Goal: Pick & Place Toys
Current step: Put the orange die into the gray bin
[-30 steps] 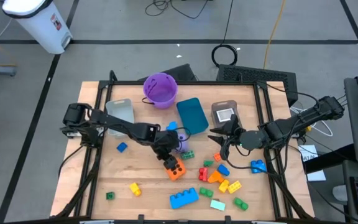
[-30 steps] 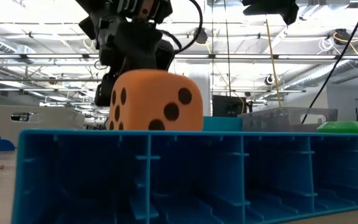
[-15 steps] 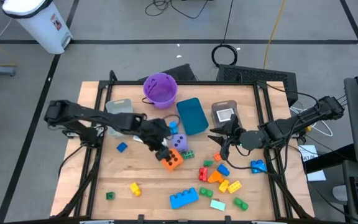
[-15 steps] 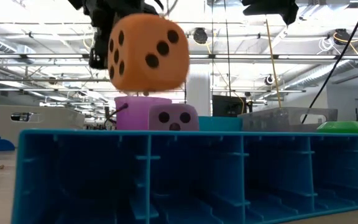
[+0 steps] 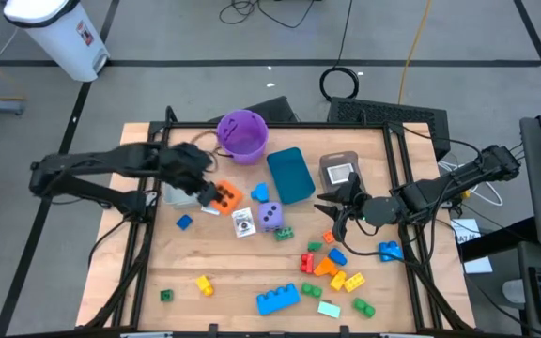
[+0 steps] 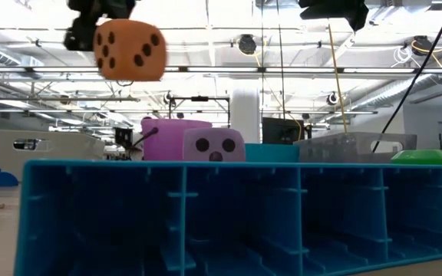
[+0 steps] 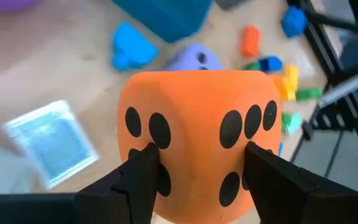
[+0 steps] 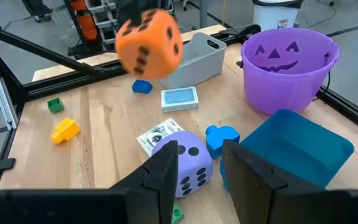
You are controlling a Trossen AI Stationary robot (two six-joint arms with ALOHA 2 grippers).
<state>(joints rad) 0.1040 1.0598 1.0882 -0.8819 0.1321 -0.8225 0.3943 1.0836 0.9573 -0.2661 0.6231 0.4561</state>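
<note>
My left gripper (image 5: 218, 195) is shut on a big orange die with black dots (image 7: 197, 124), held in the air next to the grey bin (image 5: 181, 169); the die also shows high in the low view (image 6: 129, 50). A purple die (image 5: 269, 216) rests on the table beside a picture card (image 5: 243, 223). Small bright bricks (image 5: 332, 268) lie scattered at the near right. My right gripper (image 5: 332, 214) hangs open at mid-right with nothing between its fingers (image 8: 166, 171), pointing at the purple die (image 8: 188, 163). My left gripper pinches the orange die between its two fingers, one finger (image 7: 143, 171) on the face that shows four dots and the other finger (image 7: 260, 168) on the adjoining side. The fingers slant down from the table's left. The die is lifted clear of the table.
The purple bucket (image 5: 242, 133), teal bin (image 5: 290, 175) and clear bin (image 5: 340, 171) stand along the far side. A big blue brick (image 5: 278, 299) lies at the near edge and fills the low view (image 6: 229, 215). A yellow brick (image 5: 204, 284), green brick (image 5: 166, 296) and blue brick (image 5: 184, 222) lie at the left.
My left gripper has risen and swung toward the table's far left, tipping as it went. It carried the orange die from the table's middle, lifted clear, to beside the grey bin. The purple die and the picture card beside it have come into view.
</note>
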